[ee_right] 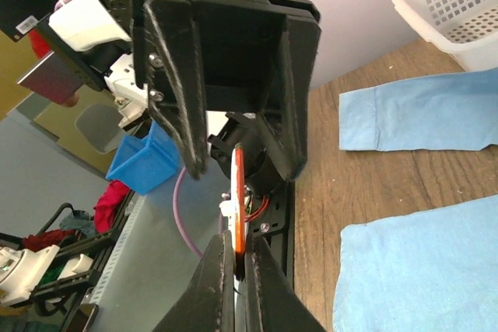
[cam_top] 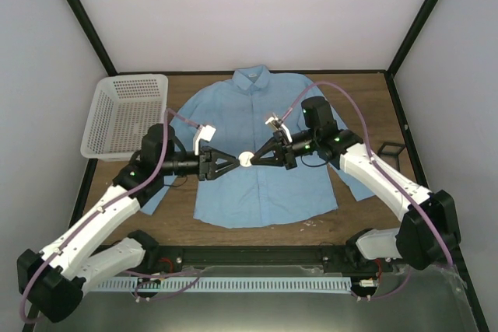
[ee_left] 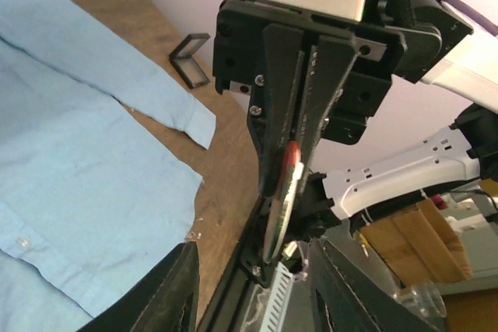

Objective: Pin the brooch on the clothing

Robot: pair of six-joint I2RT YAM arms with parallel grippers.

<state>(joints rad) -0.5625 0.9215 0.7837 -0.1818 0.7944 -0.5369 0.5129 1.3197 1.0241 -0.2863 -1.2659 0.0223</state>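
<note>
The brooch hangs above the middle of the clothing, a light blue shirt spread flat on the table. My right gripper is shut on the brooch, which shows edge-on as a thin orange-red disc with a small white part on its left face. My left gripper faces it from the other side and stands open, its fingers spread on either side of the disc without touching it. In the top view the left gripper and right gripper meet tip to tip.
A white mesh basket stands at the back left, beside the shirt's sleeve. A small black square frame box lies on the wood at the right, past the other sleeve. A black rail runs along the near table edge.
</note>
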